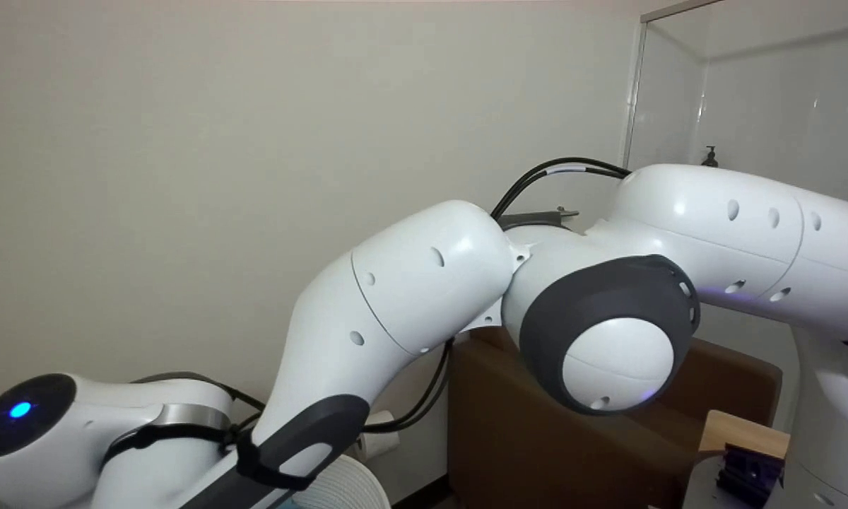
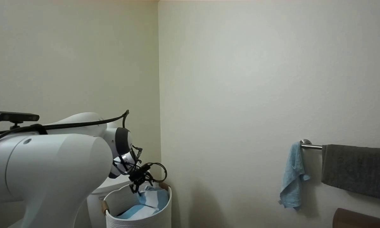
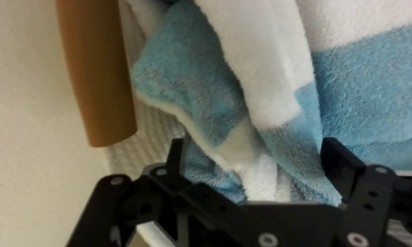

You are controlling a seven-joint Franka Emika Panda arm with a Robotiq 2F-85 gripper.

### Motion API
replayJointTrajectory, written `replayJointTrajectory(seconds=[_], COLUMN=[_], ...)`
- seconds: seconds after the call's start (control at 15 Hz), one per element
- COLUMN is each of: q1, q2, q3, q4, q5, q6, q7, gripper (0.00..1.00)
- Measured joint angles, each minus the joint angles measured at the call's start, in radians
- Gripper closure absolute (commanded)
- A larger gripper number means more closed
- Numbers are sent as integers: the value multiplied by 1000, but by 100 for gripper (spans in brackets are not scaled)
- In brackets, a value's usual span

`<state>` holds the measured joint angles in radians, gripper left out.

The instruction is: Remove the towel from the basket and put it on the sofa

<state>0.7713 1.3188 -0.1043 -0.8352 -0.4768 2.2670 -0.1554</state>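
Inside one basket point(image 2: 139, 223), one towel point(image 3: 271, 79) beneath one hand point(image 3: 253, 152), spread wide.

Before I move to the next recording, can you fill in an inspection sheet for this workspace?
Surface: grey top, only part in view
Job's things: towel in the basket; sofa partly hidden behind the arm
Clutter: dark purple object on the grey top, identity unclear
Hand: open, towel folds between its fingers
Cables: black cables along the arm, looping out near the hand
Surroundings: pale wall; rail carrying dark grey cloth, pale blue cloth hanging at its end
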Motion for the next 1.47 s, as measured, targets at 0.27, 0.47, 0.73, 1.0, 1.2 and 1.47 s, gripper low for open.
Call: replayJointTrajectory(seconds=[0.27, 0.47, 0.73, 1.0, 1.2, 1.47], q1=[36, 8, -97, -149, -151, -154], q2=[0, 12, 53, 81, 86, 87], q3=[-58, -31, 80, 132, 152, 192], q4=[58, 62, 63, 90, 107, 117], q5=[-9, 23, 121, 143, 143, 143], q6=[-42, -57, -34, -33, -49, -79], q7=[31, 17, -99, -140, -155, -237], gripper=[0, 0, 0, 6, 32, 58])
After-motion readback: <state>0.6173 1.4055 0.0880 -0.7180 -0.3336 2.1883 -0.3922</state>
